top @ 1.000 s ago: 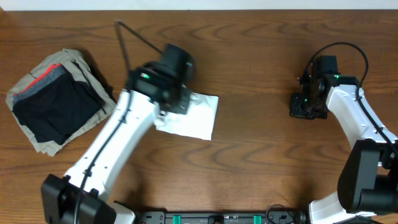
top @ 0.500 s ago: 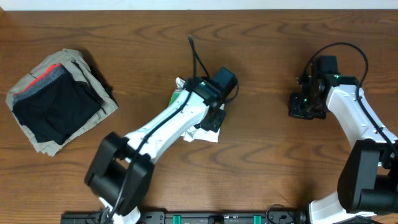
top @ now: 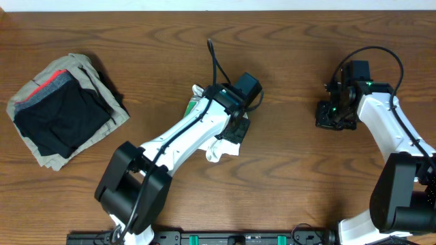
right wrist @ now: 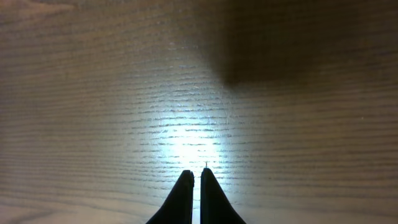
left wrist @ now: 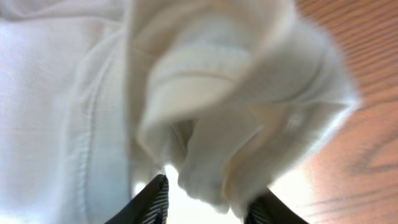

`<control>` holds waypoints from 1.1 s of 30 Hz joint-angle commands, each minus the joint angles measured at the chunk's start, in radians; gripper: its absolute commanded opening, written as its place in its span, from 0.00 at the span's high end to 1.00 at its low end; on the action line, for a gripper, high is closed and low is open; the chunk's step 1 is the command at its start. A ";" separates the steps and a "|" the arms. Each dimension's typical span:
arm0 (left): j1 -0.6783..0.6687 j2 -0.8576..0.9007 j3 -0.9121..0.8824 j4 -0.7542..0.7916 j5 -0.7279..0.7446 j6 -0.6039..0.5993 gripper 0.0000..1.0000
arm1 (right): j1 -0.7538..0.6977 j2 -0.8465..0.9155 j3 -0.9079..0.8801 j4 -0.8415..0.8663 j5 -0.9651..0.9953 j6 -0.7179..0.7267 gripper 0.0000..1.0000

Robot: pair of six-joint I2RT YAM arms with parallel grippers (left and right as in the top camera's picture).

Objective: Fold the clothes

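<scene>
Overhead: shows white T-shirt [top: 216, 152] crumpled at the middle of the desk [top: 306, 190], beneath left gripper [top: 236, 129]. No fold evident, so folding apparently all outstanding. Places right gripper [top: 333, 117] well apart from it.
Left wrist: shows jaws opening around bunched fabric.
Right wrist: shows jaws together above wood only.

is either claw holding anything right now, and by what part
The left claw is letting go of a bunched fold of the white T-shirt. The right claw is shut and holds nothing.
</scene>
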 commanded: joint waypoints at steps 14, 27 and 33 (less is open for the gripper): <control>0.215 -0.332 0.057 -0.037 -0.151 -0.067 0.39 | 0.145 -0.019 0.016 -0.010 -0.436 -0.175 0.76; 0.251 -0.108 -0.018 -0.030 -0.037 -0.066 0.39 | 0.368 -0.014 0.016 0.040 -0.409 -0.164 0.79; 0.251 -0.084 -0.018 -0.037 -0.037 -0.066 0.40 | 0.406 0.028 0.016 0.090 -0.389 -0.164 0.75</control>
